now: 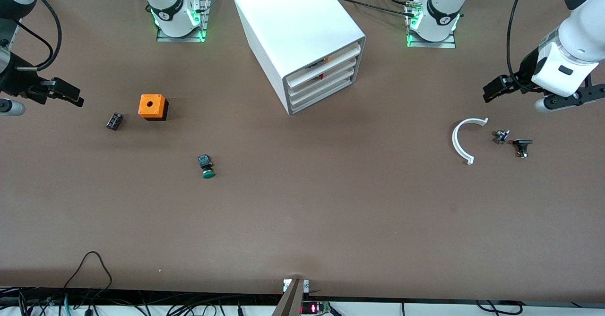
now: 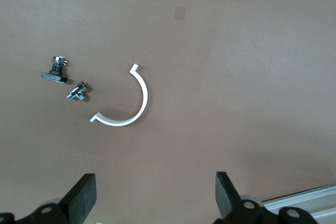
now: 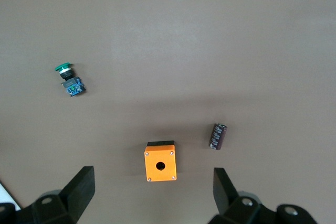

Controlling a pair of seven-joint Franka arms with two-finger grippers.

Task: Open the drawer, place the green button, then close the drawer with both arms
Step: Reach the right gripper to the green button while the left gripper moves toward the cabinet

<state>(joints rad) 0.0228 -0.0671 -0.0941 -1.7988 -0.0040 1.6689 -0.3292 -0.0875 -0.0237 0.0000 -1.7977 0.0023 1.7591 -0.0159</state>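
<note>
The white cabinet [image 1: 302, 32] stands between the two arm bases, and its bottom drawer [image 1: 324, 95] is shut. The button [image 1: 206, 166], green cap on a black body, lies on its side on the table, nearer to the front camera than the cabinet. It also shows in the right wrist view [image 3: 68, 80]. My right gripper [image 1: 64, 93] hangs open and empty over the right arm's end of the table [image 3: 153, 195], apart from the button. My left gripper [image 1: 501, 88] hangs open and empty over the left arm's end [image 2: 156, 198].
An orange cube with a hole [image 1: 152, 106] [image 3: 160, 164] and a small black block [image 1: 114, 121] [image 3: 218, 136] lie under the right gripper's area. A white arc piece [image 1: 461, 141] [image 2: 131, 106] and two small metal parts [image 1: 501, 136] [image 1: 522, 147] lie near the left gripper.
</note>
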